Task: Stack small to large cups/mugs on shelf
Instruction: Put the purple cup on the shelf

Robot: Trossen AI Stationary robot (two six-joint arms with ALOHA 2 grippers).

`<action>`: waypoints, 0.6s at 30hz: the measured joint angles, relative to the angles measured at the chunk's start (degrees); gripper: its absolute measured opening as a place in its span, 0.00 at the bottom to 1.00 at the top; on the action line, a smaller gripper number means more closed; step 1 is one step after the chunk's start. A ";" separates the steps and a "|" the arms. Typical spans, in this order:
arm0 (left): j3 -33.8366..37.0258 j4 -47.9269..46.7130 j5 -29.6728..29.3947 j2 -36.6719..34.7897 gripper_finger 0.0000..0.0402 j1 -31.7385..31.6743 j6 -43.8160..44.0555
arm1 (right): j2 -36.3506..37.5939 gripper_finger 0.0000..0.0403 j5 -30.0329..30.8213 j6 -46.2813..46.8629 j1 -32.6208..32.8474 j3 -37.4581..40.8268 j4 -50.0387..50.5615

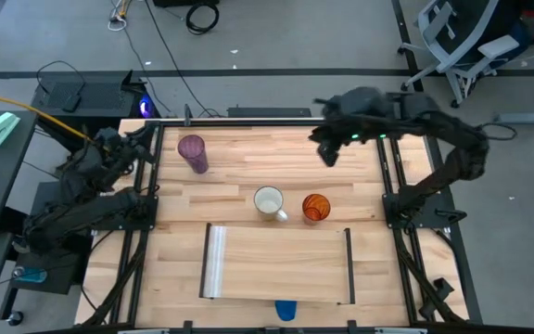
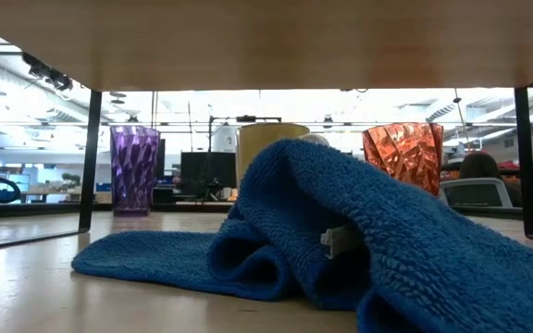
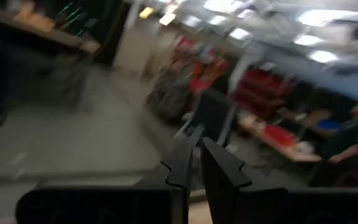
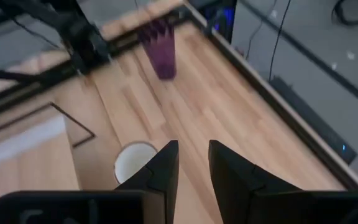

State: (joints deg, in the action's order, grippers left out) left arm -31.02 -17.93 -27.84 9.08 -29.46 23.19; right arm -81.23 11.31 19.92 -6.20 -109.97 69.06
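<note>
High view: purple tumbler (image 1: 193,153) upright at the surface's (image 1: 239,172) far left; mug (image 1: 269,201) and orange tumbler (image 1: 315,207) side by side mid-surface, just beyond the bare shelf (image 1: 281,264). Right hand (image 1: 327,151) hovers far right; left hand (image 1: 146,139) off the left edge.

Low view: blue towel (image 2: 340,231) in front of the cups.

Wrist views: left hand (image 3: 194,158) nearly closed, empty; right hand (image 4: 193,155) slightly parted, empty, beyond and to the right of the mug.

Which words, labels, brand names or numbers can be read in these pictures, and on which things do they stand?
None can be read.
The white tag on the blue towel: too small to read.
The purple cup, white mug, orange cup and wooden shelf: no print shows.
The room behind: blurred, nothing readable.
</note>
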 joint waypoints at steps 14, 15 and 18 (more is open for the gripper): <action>-15.57 -25.24 -4.46 17.79 0.11 -2.32 10.99 | 26.18 0.23 -2.61 0.97 0.00 34.06 -23.85; -16.85 -26.60 -4.47 18.69 0.10 -3.07 11.77 | 28.30 0.23 -2.70 1.39 0.00 36.69 -26.14; -21.44 -33.22 -2.41 21.90 0.09 -6.01 12.67 | 33.88 0.24 -2.80 3.28 0.00 43.85 -29.95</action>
State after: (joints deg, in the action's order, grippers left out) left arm -52.46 -51.14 -30.24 30.99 -35.47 35.85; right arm -47.35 8.51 23.20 -6.20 -66.12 39.10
